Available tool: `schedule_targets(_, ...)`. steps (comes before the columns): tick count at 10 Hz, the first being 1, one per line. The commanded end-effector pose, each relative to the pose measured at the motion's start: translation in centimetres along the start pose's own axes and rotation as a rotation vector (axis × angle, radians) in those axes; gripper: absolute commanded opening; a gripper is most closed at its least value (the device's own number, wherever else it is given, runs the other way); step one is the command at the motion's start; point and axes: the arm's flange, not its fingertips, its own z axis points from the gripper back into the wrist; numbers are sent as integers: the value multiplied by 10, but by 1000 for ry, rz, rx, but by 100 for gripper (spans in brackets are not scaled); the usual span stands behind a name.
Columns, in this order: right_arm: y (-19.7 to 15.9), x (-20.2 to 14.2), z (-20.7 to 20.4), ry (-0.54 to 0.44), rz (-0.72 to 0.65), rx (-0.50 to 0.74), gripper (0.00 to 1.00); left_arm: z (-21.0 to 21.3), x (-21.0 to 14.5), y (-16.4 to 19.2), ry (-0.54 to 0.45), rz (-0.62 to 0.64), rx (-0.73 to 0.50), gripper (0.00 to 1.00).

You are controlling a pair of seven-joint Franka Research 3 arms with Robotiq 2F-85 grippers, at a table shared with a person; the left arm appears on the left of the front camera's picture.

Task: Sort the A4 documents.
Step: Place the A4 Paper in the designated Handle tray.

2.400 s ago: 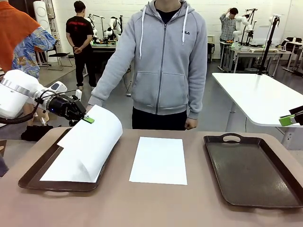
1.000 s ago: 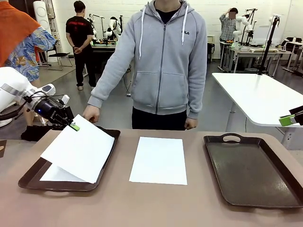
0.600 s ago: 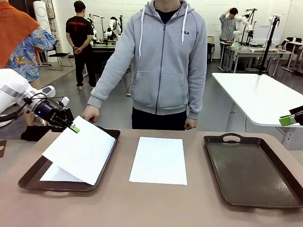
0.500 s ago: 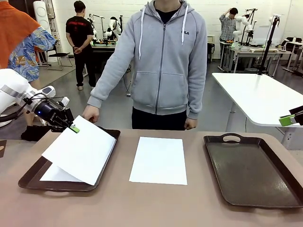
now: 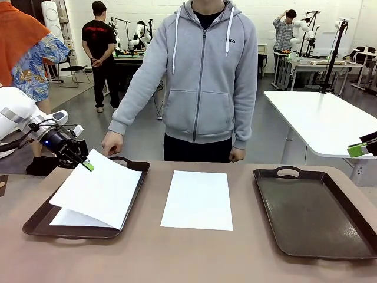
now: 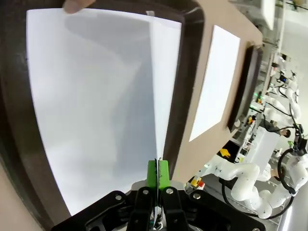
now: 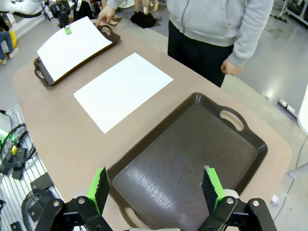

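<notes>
At frame left, my left claw (image 5: 88, 166) pinches one sheet (image 5: 100, 188) by its upper corner — paper drooping over the tray (image 5: 36, 223).

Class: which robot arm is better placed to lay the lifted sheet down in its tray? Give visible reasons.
Left. The left claw is shut on a corner of the lifted sheet, right above the left tray. The right claw hangs open over the other tray, holding nothing.

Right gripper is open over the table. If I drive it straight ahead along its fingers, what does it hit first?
Most likely the bare floor of the brown tray, which lies dead ahead of the right gripper in the right wrist view. Nothing seems to stand in between, though depth is hard to judge.
</notes>
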Motion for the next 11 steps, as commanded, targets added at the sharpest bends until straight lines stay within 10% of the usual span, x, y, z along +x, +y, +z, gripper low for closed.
schedule_targets(1,-1,-1,-2,-11,1,20,100,-1,-6,-8,-11,22,61,1)
schedule_targets(8,-1,-1,-2,-11,1,20,100,-5,3,-12,-33,-35,65,1)
schedule_targets(11,-1,-1,-2,-11,1,20,100,-6,9,-13,-27,-8,114,15)
